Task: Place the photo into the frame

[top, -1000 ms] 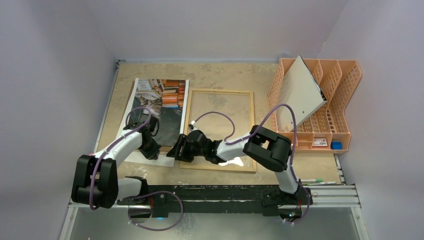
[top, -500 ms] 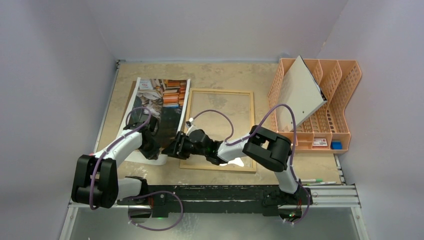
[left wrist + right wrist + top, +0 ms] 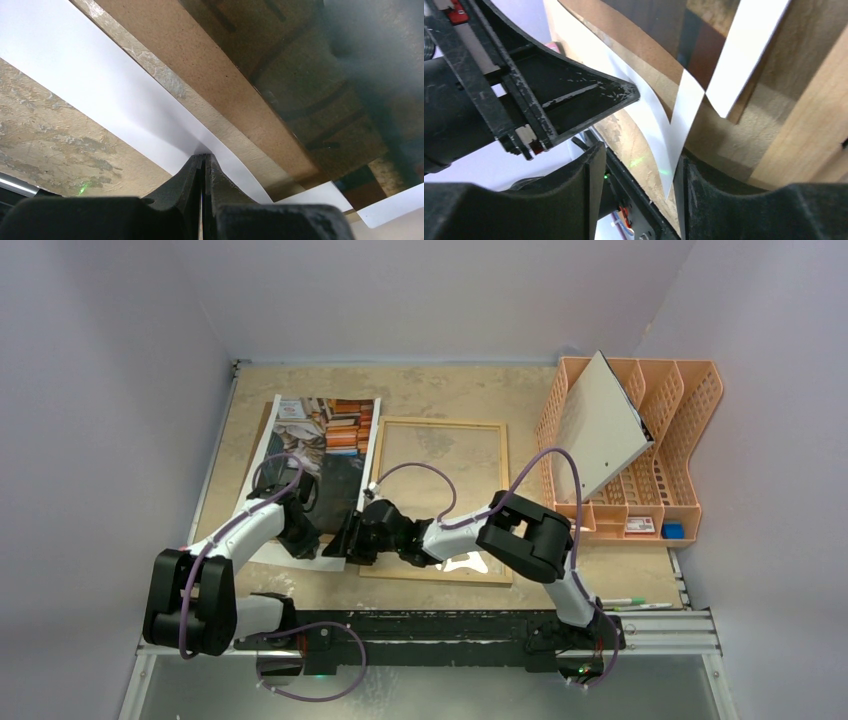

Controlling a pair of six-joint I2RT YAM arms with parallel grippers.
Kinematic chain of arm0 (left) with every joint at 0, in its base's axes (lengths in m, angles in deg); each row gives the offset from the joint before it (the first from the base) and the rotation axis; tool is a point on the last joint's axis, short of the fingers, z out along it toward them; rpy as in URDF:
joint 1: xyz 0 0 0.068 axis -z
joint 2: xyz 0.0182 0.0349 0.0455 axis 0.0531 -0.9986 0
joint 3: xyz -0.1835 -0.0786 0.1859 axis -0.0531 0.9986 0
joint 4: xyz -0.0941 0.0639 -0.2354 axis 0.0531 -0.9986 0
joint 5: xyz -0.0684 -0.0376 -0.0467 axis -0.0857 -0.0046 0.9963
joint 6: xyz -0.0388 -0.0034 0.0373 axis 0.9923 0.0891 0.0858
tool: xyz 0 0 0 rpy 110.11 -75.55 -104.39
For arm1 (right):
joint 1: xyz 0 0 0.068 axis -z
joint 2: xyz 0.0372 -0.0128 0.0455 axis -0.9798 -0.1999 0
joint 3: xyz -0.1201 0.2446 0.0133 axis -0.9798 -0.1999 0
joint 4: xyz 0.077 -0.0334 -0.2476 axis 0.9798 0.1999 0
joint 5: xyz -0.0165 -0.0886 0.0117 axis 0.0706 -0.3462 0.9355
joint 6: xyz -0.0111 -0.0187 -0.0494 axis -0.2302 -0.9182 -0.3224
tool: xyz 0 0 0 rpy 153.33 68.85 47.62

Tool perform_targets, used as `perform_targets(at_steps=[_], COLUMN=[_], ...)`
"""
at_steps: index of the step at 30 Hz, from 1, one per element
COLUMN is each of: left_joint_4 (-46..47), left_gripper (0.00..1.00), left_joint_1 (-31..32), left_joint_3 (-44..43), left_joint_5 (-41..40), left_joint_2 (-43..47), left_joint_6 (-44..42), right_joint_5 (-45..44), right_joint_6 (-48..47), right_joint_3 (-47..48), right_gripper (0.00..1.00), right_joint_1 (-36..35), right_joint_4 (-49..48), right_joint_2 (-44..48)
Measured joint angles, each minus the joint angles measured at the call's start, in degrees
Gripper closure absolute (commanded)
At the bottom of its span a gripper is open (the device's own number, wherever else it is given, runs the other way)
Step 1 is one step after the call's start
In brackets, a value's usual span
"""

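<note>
Beige mottled table [image 3: 450, 385], grey walls. Photo [image 3: 335, 435] lies flat at rear left, over a brown board [image 3: 210, 75] and a white sheet [image 3: 100, 100]. It sits just left of the frame [image 3: 440, 421], which lies flat mid-table. Left tool [image 3: 204, 167] is pinched closed on the white sheet's edge. Right tool [image 3: 636, 165] is spread wide, straddling a white paper corner without clamping it. Orange rack [image 3: 690, 440] at right.

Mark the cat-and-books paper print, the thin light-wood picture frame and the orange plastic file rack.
Cat-and-books paper print [image 3: 340, 430]: top external view, on the printed books.
Thin light-wood picture frame [image 3: 445, 421]: top external view, on its far rail.
Orange plastic file rack [image 3: 703, 425]: top external view, on its right wall.
</note>
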Motion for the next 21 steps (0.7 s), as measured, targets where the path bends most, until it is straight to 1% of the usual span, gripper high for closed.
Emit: perform_targets(at_steps=[3,5,11,16,18,21], left_joint_4=[0.02,0.0,-0.5,-1.64,-3.08,-4.68], left_gripper=[0.96,0.96,0.95,0.93,0.9,0.82], left_joint_1=[0.0,0.0,0.0,0.07,0.11,0.11], left_joint_3=[0.0,-0.02,-0.63,-2.1,-4.68,-9.16], left_joint_5=[0.02,0.04,-0.07,-0.13,-0.81,-3.23], left_joint_2=[0.0,0.0,0.15,0.76,2.23,6.14], left_joint_6=[-0.07,-0.07,-0.35,-3.21,-5.2,-7.82], right_joint_5=[-0.5,-0.61,-0.9,-1.09,-1.09,-1.09], right_joint_6=[-0.02,-0.04,-0.42,-0.68,-1.53,-3.67], right_joint_3=[0.07,0.17,0.83,1.77,3.32,6.38], right_gripper=[0.58,0.66,1.0,1.0,1.0,1.0], right_joint_1=[-0.09,-0.09,-0.09,-0.09,-0.13,-0.13], right_joint_4=[1.4,2.01,3.28,5.99,7.76,10.88], right_joint_2=[-0.07,-0.09,-0.09,-0.09,-0.09,0.09])
